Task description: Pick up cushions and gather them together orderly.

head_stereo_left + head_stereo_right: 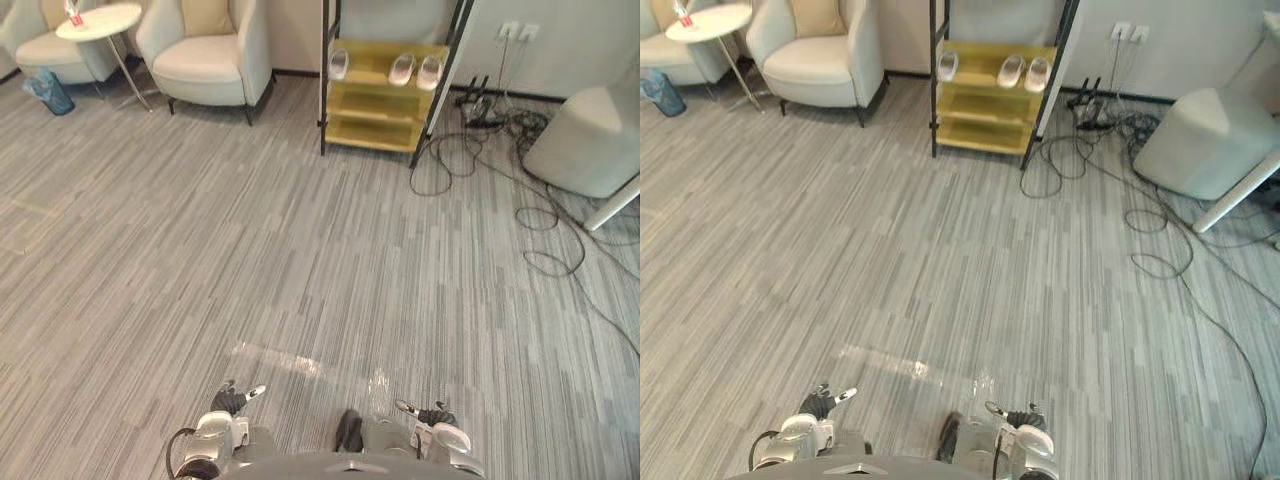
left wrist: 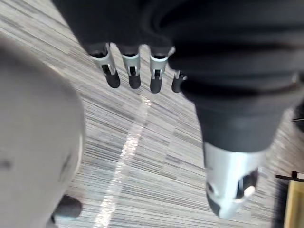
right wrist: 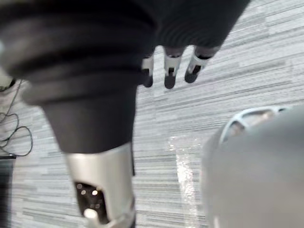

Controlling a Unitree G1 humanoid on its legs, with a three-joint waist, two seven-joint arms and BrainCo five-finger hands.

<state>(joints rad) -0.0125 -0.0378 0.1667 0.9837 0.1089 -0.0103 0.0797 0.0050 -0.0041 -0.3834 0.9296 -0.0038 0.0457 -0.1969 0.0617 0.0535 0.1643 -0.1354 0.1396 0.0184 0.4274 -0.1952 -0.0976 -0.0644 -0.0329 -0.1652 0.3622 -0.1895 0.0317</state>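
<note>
A: Cushions, where?

B: Upper left of the frame. One tan cushion [image 1: 207,15] propped upright against the back of the pale armchair [image 1: 205,60]. Another, the second cushion [image 1: 52,10], on the far armchair [image 1: 45,50] at the left edge, beyond the round side table [image 1: 100,20].

A: And the hands?

B: Low at the bottom edge, over the striped floor [image 1: 250,250]. Left of centre, the left hand [image 1: 232,402], fingers [image 2: 133,71] straight and relaxed, gripping nothing. Right of centre, the right hand [image 1: 435,413], fingers [image 3: 169,71] likewise straight, gripping nothing.

A: Near the cushions?

B: Well apart, with the whole stretch of floor between.

A: Anything else?

B: Top centre, a yellow shelf [image 1: 385,100] bearing pale slippers [image 1: 402,68]. At the right, a grey pouf [image 1: 585,140].
</note>
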